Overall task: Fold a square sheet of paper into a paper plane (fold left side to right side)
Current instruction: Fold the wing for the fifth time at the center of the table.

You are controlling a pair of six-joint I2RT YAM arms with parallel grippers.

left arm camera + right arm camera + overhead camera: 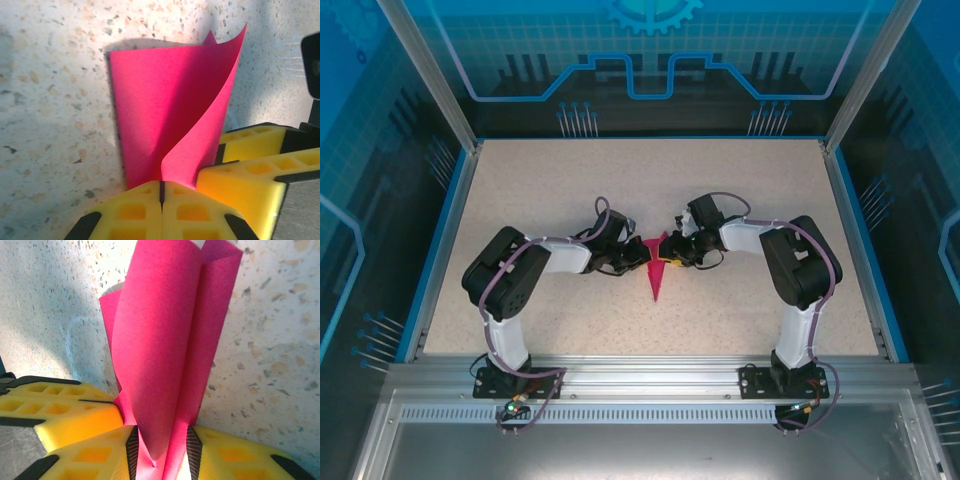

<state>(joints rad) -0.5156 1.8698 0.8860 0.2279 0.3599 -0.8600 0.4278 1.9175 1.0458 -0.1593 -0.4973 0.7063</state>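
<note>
The magenta-pink paper point(656, 275) lies mid-table as a narrow dart, its tip pointing toward the arm bases, and both grippers meet at its wide far end. My left gripper point(640, 254) point(161, 184) is shut on a curled flap of the paper point(170, 110), which rises from its closed yellow fingertips. My right gripper point(673, 250) point(161, 442) has the folded layers of the paper point(165, 340) standing between its two black pads, which stand open around them. The two grippers are almost touching: right fingers point(250, 170) sit beside the left ones.
The speckled beige tabletop point(520, 200) is framed by a blue rim point(438, 250) and aluminium posts. Both arm bases are bolted at the near edge point(640, 375). A left finger point(60, 415) crowds the right gripper's left side.
</note>
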